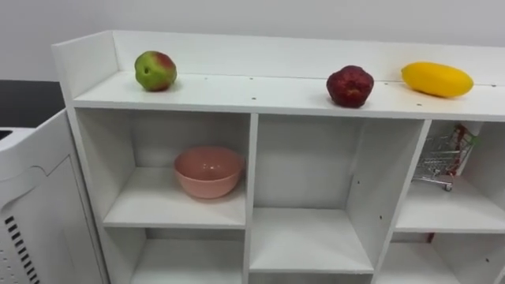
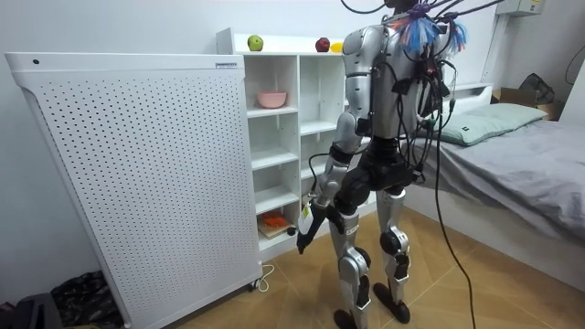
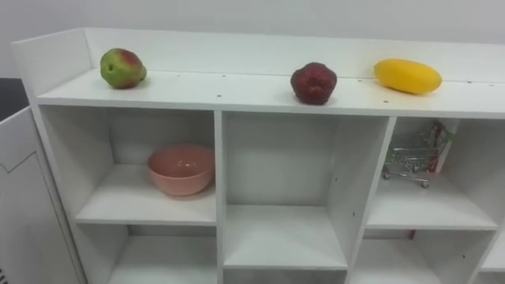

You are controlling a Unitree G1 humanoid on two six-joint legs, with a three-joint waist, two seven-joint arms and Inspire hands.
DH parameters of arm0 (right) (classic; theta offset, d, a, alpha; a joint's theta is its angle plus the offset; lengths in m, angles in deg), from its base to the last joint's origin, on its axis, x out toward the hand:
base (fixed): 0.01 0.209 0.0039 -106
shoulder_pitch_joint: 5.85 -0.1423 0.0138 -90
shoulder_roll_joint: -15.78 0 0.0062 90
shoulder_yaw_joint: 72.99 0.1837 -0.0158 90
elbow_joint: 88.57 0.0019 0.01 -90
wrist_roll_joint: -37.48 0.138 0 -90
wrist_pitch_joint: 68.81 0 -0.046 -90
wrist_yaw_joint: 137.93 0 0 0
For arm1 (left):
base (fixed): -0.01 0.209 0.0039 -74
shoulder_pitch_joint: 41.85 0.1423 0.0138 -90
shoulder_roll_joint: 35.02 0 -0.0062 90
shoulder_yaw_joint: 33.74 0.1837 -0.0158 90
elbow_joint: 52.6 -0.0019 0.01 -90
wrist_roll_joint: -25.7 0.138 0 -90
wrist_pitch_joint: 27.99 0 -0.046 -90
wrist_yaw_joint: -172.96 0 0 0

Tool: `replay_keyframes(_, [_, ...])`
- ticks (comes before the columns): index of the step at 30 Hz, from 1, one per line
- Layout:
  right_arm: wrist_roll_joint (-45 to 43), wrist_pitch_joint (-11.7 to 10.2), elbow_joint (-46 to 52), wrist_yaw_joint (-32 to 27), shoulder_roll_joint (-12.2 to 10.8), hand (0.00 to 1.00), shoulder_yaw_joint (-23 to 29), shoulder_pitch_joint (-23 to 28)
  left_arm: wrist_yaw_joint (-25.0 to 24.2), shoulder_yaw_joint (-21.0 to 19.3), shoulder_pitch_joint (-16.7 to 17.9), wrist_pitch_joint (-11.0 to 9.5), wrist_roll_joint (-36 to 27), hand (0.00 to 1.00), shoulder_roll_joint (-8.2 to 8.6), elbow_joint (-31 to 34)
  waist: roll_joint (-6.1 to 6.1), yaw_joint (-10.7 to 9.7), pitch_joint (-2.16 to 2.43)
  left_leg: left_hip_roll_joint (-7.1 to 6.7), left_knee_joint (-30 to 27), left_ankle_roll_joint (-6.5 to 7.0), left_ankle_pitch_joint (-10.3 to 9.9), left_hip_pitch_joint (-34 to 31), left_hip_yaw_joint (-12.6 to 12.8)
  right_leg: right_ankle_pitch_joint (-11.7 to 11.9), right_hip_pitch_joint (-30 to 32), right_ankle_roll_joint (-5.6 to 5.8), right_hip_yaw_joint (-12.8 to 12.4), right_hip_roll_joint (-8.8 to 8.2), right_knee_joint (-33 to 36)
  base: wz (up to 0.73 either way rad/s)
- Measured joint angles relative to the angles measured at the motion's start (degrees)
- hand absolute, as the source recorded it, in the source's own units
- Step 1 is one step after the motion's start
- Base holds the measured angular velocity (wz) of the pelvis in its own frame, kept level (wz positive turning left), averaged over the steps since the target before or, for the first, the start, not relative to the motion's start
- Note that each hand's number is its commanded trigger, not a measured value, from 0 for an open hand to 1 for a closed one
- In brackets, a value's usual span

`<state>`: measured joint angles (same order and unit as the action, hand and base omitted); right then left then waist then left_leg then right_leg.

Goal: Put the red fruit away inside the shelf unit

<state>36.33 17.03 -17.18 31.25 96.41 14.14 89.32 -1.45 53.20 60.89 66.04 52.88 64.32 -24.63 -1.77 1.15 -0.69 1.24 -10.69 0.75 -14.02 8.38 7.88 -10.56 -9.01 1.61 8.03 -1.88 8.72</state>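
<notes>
Apple [image 1: 155, 70], red fruit [image 1: 350, 86] and yellow fruit [image 1: 437, 79] top the white closet [image 1: 252, 166] near a bed [image 2: 526, 169]; left hand [image 2: 311, 215] hangs, fully open.

A white wall [image 2: 110, 27] backs a white open shelf unit [image 2: 297, 100]. A tall perforated white panel [image 2: 137, 174] stands just beside it on the wood-patterned floor [image 2: 494, 292]. A grey-covered bed [image 2: 539, 155] lies at the room view's right.

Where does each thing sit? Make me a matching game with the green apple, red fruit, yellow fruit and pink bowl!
1. green apple
2. red fruit
3. yellow fruit
4. pink bowl

A. on the closet top, farthest right of the fruits
B. upper left compartment
C. on top, farthest left
D. on top, between two fruits

Pairs: 1-C, 2-D, 3-A, 4-B
</notes>
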Motion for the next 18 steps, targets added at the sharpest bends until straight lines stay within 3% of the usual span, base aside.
replay_keyframes(3, [0.1, -0.6, 3.6, -2.4, 0.0, 0.00, 0.0, 0.0, 1.1, 0.0, 0.0, -0.7, -0.1, 0.00, 0.05, 0.1, 0.43, 0.1, 0.23, 0.00, 0.2, 0.00, 0.0, 0.0, 0.0, 0.0, 0.2, 0.00, 0.0, 0.00, 0.0, 0.00])
replay_keyframes(5, [0.4, -1.3, 7.7, -3.6, 0.4, 0.00, 0.0, 0.0, 1.2, 0.7, -0.2, -1.2, -0.1, 0.00, 0.02, 0.2, 1.26, 0.1, 0.65, -0.01, 0.3, 0.00, 0.0, 0.0, 0.1, 0.0, 0.1, 0.00, 0.1, 0.00, 0.0, 0.00])
replay_keyframes(10, [0.4, -3.6, 12.9, -6.2, 1.0, 0.00, 0.0, -1.3, 1.8, 1.7, -1.3, -3.5, -0.5, 0.00, -0.15, 0.2, 2.31, 0.2, 0.82, 0.05, 0.2, -0.04, 0.0, 0.0, 0.2, 0.0, 0.3, 0.00, -0.1, 0.05, 0.0, -0.02])
replay_keyframes(13, [0.4, -4.7, 16.6, -8.0, 2.0, 0.00, 0.1, -1.6, 1.8, 2.2, -1.5, -4.5, -0.6, 0.00, -0.16, 0.1, 2.29, 0.7, 0.81, 0.04, 0.3, -0.05, 0.1, -0.2, 0.2, 0.0, 0.5, 0.00, 0.0, 0.04, 0.1, -0.01])
replay_keyframes(18, [0.5, -6.3, 19.4, -10.9, 2.7, 0.00, 1.0, -4.8, 2.7, 2.1, -0.5, -4.6, -0.5, 0.00, -0.64, 0.0, 1.14, 0.8, 0.69, 0.09, 0.6, -0.19, 0.2, -0.1, 0.2, 0.0, 0.8, -0.01, 0.0, 0.16, 0.1, 0.00])
